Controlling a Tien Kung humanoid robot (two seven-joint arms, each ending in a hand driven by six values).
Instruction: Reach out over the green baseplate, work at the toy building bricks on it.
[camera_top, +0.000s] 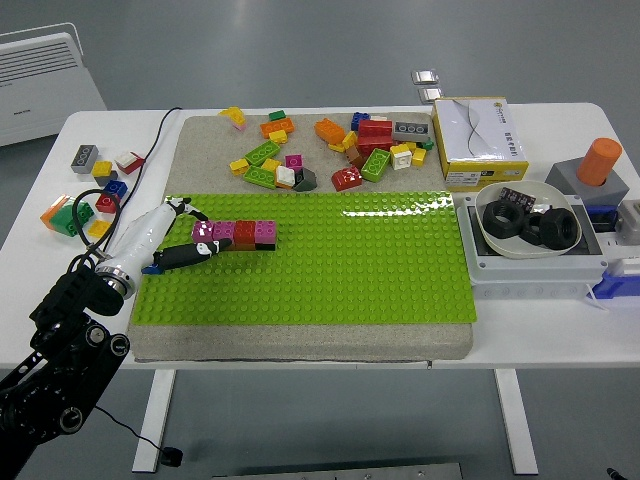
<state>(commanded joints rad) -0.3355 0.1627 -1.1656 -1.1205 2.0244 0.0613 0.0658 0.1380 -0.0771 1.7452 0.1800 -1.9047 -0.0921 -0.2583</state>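
The green baseplate (330, 260) lies on a grey mat in the middle of the table. A short row of magenta, red and pink bricks (240, 233) is stuck on its upper left part. My left hand (190, 232), white with black fingers, reaches in from the lower left. Its fingers are spread: one dark finger (190, 254) lies along the plate just below the row's left end, and another (183, 206) points right and slightly down near the plate's top edge. It holds nothing. Loose bricks (330, 150) lie scattered on the mat beyond the plate.
More loose bricks (85, 190) and a black cable lie at the table's left. A tissue box (480, 140) stands at the back right. A white bowl with black rings (525, 225) sits in a grey box, and an orange cylinder (598, 162) stands at the far right.
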